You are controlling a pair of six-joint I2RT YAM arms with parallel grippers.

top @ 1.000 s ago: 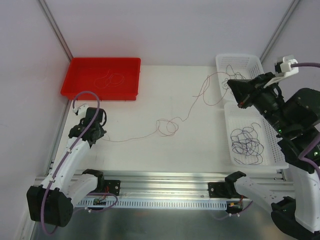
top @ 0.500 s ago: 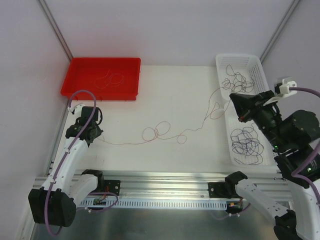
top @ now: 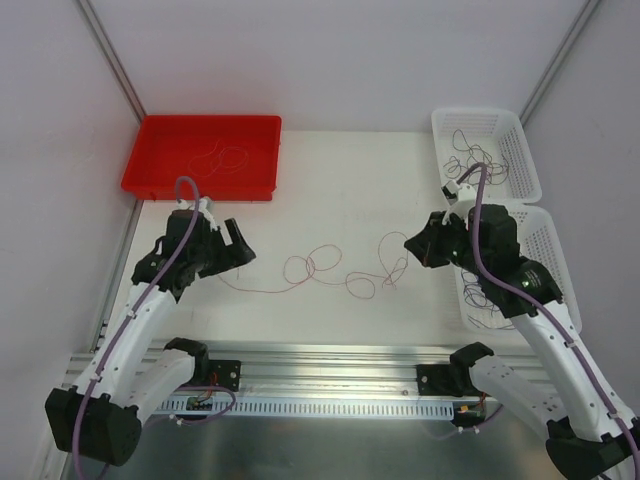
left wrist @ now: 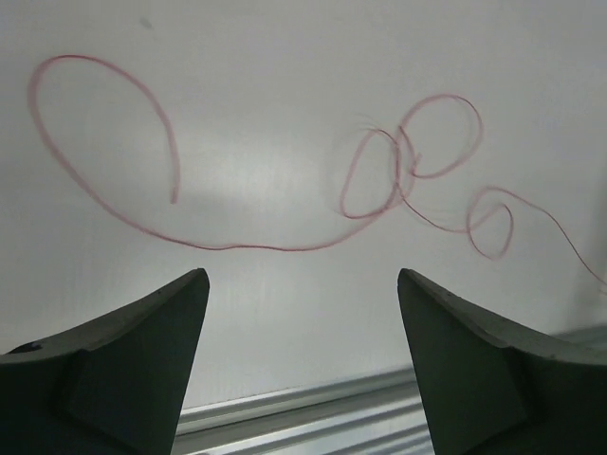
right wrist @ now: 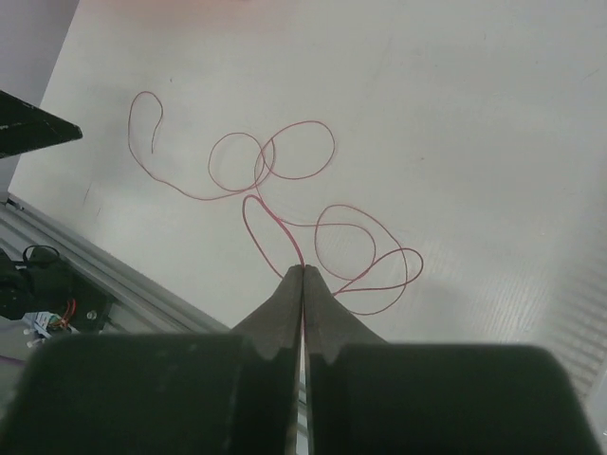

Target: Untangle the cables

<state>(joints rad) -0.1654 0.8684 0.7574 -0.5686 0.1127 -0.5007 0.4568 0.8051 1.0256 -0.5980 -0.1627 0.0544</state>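
1. The red tray (top: 150,186) sits at 10 o'clock on the table (top: 340,180). One thin cable (top: 228,157) lies curled inside it, well apart from the rest.
2. Your left gripper (left wrist: 301,280) has its fingers spread wide and holds nothing. The red cable (left wrist: 247,249) lies flat on the table at 3 o'clock from those fingers and does not touch them.
3. This cable runs across the middle of the table in several round loops, and some loops cross each other.
4. Your right gripper (right wrist: 302,270) has its fingers pressed together. The cable runs right into the tips, so it looks pinched there.
5. Watch out: the left end is loose. If you pull toward 3 o'clock, I think the whole cable slides, or the crossed loops pull tight into a knot.
6. The cable is very thin, so it may slip out of the pinch.
7. The two white baskets sit at 2 and 3 o'clock. The far basket (top: 518,140) holds dark cables (top: 470,150). The near basket (top: 548,250) holds purple cables (top: 488,300), partly hidden under your right arm.
8. If you drag the red cable over the baskets, it may catch on those cables.
9. The metal rail (top: 330,360) lies at 6 o'clock; a loop could hang over it.
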